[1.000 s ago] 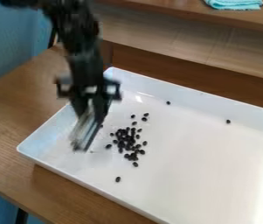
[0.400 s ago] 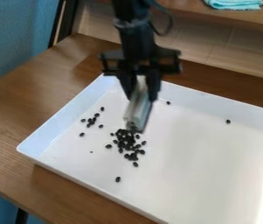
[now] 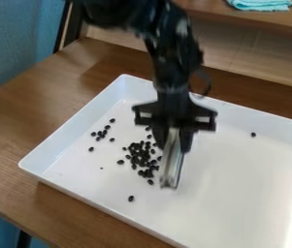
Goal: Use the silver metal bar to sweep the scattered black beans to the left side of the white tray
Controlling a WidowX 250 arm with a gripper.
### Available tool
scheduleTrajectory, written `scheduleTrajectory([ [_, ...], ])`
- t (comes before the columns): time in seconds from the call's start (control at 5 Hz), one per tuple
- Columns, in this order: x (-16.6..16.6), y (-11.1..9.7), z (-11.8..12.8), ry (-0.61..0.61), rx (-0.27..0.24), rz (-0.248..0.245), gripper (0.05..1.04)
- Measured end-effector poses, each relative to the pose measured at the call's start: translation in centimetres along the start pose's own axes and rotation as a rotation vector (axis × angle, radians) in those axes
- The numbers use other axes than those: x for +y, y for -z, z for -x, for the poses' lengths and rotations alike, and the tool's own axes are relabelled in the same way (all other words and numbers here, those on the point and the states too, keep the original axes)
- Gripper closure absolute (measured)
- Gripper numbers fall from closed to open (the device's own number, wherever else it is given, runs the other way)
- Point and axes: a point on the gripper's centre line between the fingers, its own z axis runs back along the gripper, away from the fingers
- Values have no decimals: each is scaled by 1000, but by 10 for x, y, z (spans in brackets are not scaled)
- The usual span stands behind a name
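Note:
My gripper (image 3: 174, 139) hangs over the middle-left of the white tray, shut on a pale, silvery, flat-sided tool (image 3: 172, 162). The tool points down, its lower end at or just above the tray floor; I cannot tell whether it touches. Just left of it lies a dense cluster of small dark beans (image 3: 139, 154). A smaller loose group of beans (image 3: 101, 133) is farther left, and a single bean (image 3: 130, 198) rests nearer the front. Another lone bean (image 3: 253, 134) sits toward the back right.
The raised rim of the white tray (image 3: 77, 123) surrounds the beans. Under it is a brown wooden table (image 3: 18, 131). A wooden shelf edge runs along the back, with a turquoise cloth (image 3: 261, 4) on it at the top right.
From the tray's left side, my gripper has moved right with the tool, passing above the bean cluster, and is now lower at the cluster's right. The smaller left bean group has come into view.

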Motion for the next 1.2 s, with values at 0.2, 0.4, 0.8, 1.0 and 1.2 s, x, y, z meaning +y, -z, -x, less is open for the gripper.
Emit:
scheduleTrajectory([
  [0.2, 5, 19, -4, -13, 28, -27, 698],
  [0.4, 17, 22, -12, -34, 21, -35, 698],
  [0.8, 83, 18, -23, -46, 64, -82, 698],
  [1.0, 112, 14, -13, -5, 35, -102, 698],
  [1.2, 134, 12, -10, 50, -6, -112, 698],
])
